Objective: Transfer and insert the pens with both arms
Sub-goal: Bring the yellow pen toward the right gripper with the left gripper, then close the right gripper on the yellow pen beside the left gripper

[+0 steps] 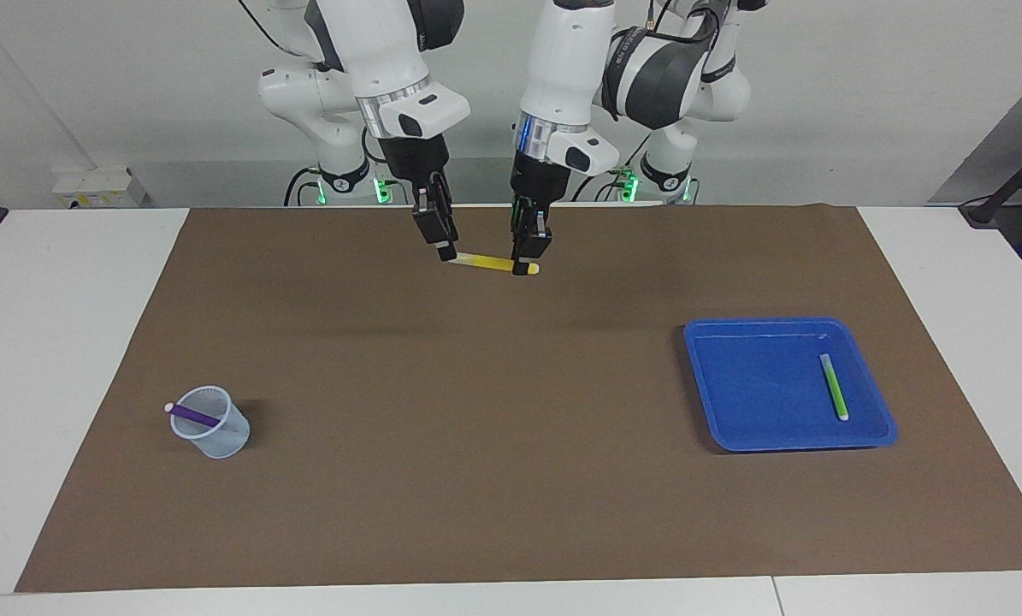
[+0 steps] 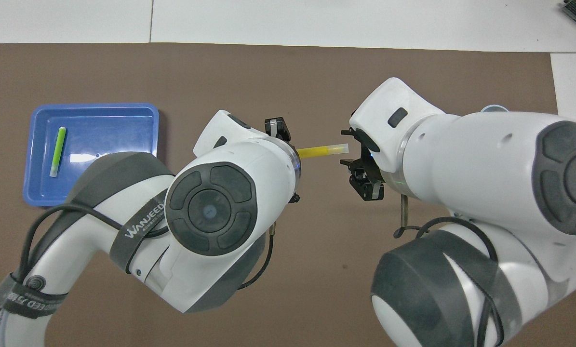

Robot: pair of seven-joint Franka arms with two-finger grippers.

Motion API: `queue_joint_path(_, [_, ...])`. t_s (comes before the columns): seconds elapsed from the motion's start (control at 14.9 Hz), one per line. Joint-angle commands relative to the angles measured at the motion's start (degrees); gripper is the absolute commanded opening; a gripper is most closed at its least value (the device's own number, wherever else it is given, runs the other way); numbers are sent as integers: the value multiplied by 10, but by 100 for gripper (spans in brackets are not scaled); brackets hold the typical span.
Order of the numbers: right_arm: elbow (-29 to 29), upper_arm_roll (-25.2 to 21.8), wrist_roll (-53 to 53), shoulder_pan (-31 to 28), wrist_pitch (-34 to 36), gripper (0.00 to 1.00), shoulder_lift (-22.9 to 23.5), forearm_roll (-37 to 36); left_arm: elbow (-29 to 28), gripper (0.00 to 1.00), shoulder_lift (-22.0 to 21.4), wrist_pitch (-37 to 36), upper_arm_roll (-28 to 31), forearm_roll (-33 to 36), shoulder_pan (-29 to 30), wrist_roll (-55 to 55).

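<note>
One green pen (image 1: pixel 834 387) in blue tray (image 1: pixel 733 428), purple pen (image 1: pixel 192 415) in mesh cup (image 1: pixel 220 436)

Colours, going around: the bench (image 1: pixel 74 359) is plain white with a flat brown mat (image 1: pixel 511 479) covering most of it, no pattern at all. The tray (image 1: pixel 733 436) is bright blue, and the pen lying in it (image 1: pixel 834 387) is lime green with a pale whitish end. The little mesh cup (image 1: pixel 211 423) is a see-through pale blue, with a purple pen (image 1: pixel 192 415) in it, white tipped. The third pen (image 1: pixel 492 262) is yellow, fading to whitish at one end. Both arms are white with dark grey patches and black hands (image 1: pixel 523 261) (image 1: pixel 444 248).
</note>
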State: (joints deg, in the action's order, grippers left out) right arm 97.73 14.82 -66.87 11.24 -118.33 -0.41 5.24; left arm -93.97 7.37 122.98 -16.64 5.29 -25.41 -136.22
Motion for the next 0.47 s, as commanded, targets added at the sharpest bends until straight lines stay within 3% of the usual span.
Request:
queue_joint_path(0.0, [11,2,-2,5,-25,47,7,-8,-5,0,-4,9,9,12,-13,-14])
queue_joint_path(0.4, [11,2,-7,8,-35,33,20,-29,-4,0,-3,9,9,12,-13,-14])
